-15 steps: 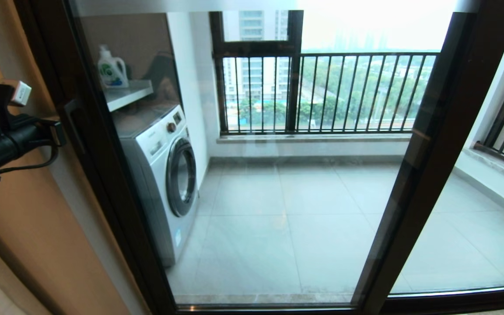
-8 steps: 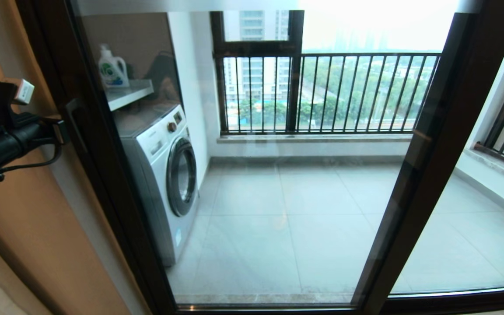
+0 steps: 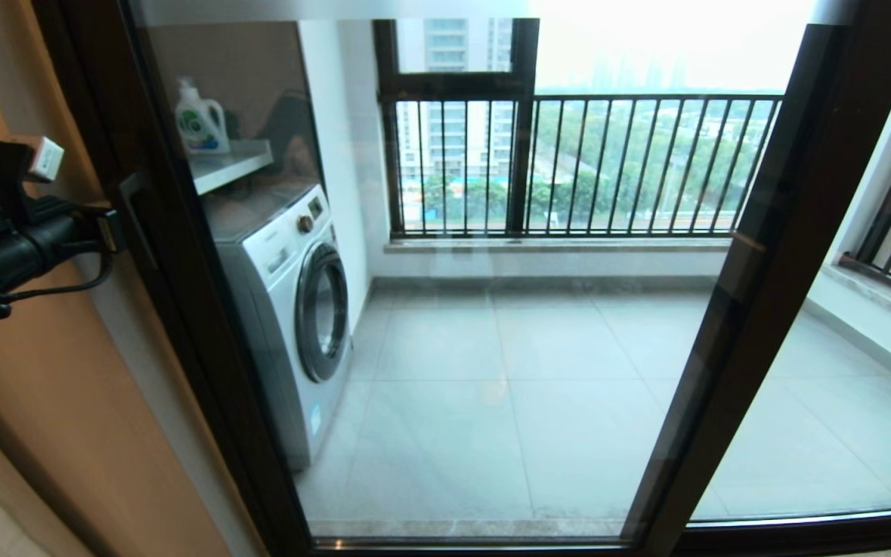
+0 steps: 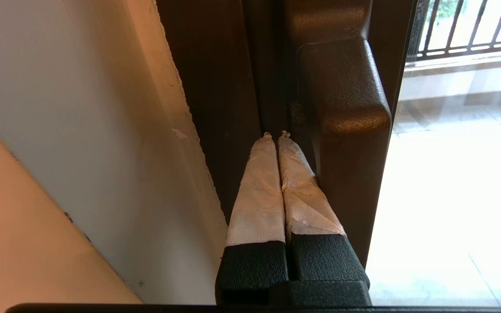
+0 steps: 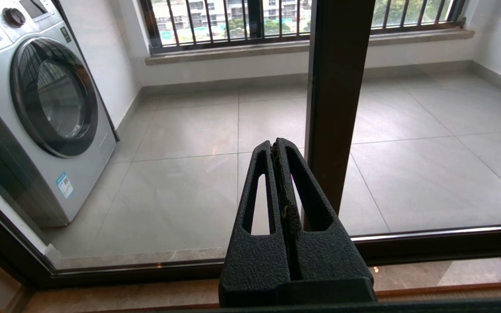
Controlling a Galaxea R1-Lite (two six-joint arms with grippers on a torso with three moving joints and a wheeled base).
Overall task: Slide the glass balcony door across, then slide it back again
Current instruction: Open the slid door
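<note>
The glass balcony door fills the head view, a clear pane in a dark brown frame. Its dark bar handle sits on the left stile. My left gripper reaches in from the left at handle height. In the left wrist view it is shut, and its tape-wrapped fingers are tucked into the slot between the door frame and the bar handle, touching the handle's side. My right gripper is shut on nothing, low before the glass next to a dark stile. It is out of the head view.
An orange-beige wall stands close on the left of the door. Behind the glass are a white washing machine, a shelf with a detergent bottle, grey floor tiles and a black-barred railing window. The bottom track runs along the floor.
The door frame and its handle have shifted slightly to the right, and my left gripper has moved right with them. Both grippers stay shut.
</note>
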